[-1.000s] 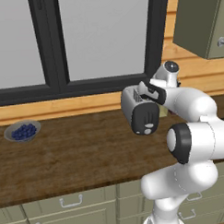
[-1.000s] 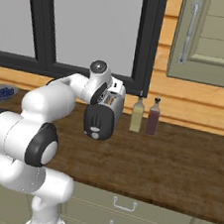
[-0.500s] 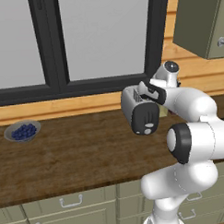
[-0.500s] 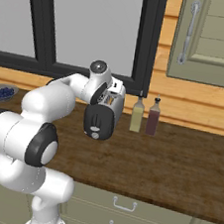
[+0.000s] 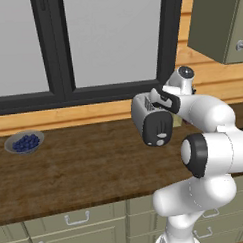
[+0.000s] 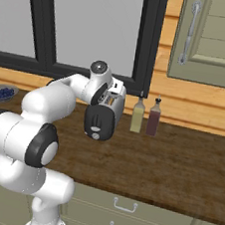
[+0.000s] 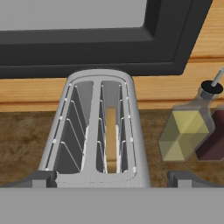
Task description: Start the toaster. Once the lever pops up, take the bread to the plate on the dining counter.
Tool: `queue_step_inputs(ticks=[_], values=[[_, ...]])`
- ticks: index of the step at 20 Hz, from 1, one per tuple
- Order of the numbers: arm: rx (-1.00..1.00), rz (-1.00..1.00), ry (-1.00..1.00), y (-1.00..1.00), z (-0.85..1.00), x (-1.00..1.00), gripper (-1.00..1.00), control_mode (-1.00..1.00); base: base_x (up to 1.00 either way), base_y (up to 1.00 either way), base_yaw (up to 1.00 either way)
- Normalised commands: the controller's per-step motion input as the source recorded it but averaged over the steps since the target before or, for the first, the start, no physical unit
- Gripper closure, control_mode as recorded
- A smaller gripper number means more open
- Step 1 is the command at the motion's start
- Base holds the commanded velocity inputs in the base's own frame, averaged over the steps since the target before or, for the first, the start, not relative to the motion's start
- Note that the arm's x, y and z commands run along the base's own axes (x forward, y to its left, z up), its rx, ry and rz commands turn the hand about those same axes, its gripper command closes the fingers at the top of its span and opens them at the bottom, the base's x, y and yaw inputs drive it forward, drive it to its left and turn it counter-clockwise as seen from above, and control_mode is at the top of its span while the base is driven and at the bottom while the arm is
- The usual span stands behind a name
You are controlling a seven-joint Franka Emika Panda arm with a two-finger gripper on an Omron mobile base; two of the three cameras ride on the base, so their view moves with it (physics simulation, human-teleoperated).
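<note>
Two slots on the toaster; bread sits down in the right one. Gripper hangs above, jaws wide apart, holding nothing, probably waiting for the toast to pop up.

The toaster shows brushed, satin silver metal with thin wire guides in its slots, and its end panel looks like matt dark plastic. The bread in the right slot is dull tan. The counter is dark wood-grain, lightly sheened. Two bottles at centre right look glassy. The bowl is smooth grey.
</note>
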Motion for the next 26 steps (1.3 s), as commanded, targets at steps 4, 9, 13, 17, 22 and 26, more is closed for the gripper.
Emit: queue_step_inputs(ticks=[4,9,13,17,22,26], values=[[0.0,0.0,0.0,0.0,0.0,0.0,-1.0,-1.0,0.0,0.0,0.0],[0.0,0.0,0.0,0.0,0.0,0.0,-1.0,-1.0,0.0,0.0,0.0],[0.0,0.0,0.0,0.0,0.0,0.0,-1.0,-1.0,0.0,0.0,0.0],[0.0,0.0,0.0,0.0,0.0,0.0,-1.0,-1.0,0.0,0.0,0.0],[0.0,0.0,0.0,0.0,0.0,0.0,-1.0,-1.0,0.0,0.0,0.0],[0.0,0.0,0.0,0.0,0.0,0.0,-1.0,-1.0,0.0,0.0,0.0]])
